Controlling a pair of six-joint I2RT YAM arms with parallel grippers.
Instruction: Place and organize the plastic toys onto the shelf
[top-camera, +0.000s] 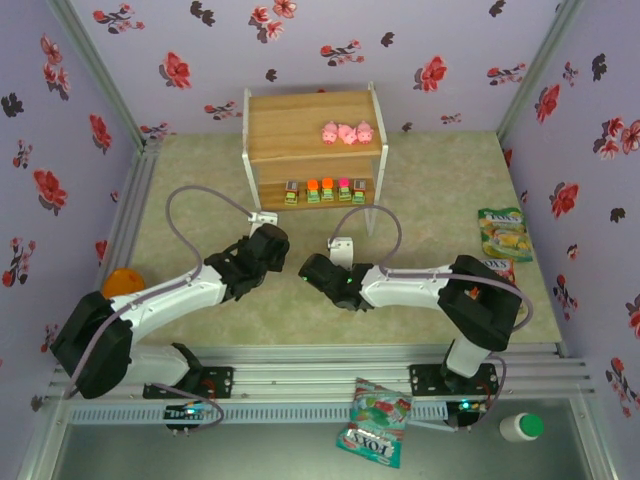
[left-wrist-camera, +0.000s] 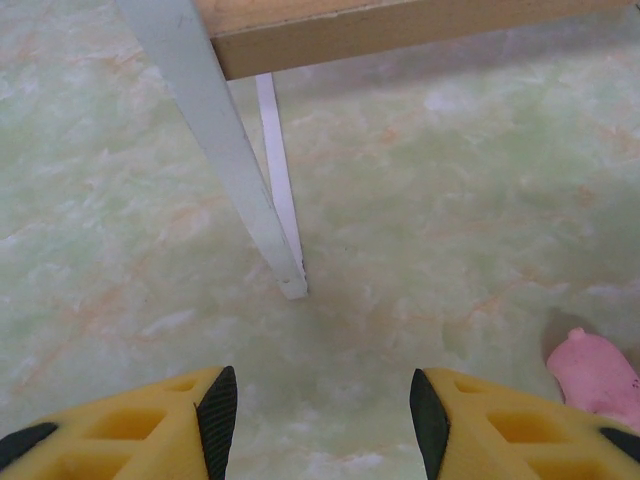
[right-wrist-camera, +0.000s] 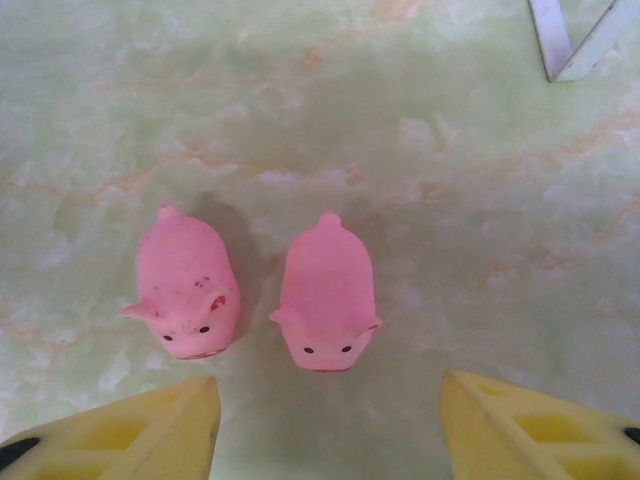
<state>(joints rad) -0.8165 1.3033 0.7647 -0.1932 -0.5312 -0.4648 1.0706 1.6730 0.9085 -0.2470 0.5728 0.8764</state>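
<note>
Right pincer (right-wrist-camera: 328, 425) and left pincer (left-wrist-camera: 323, 420) gape released, two smooth rounded pink pigs (right-wrist-camera: 185, 285) (right-wrist-camera: 325, 295) before the right

Bright, even light casts soft shadows beside the pink pigs (right-wrist-camera: 325, 290).

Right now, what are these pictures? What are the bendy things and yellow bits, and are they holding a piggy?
The bendy things are two robot arms bolted to a table. One picture looks down from above; the other two come from a camera on each wrist. The yellow bits are each arm's pincer: the left pincer and the right pincer. Both are open, holding nothing. On the shelf, three pink pigs stand on top and five blocky toys below. Two more pigs sit on the table in front of the right pincer.
</note>
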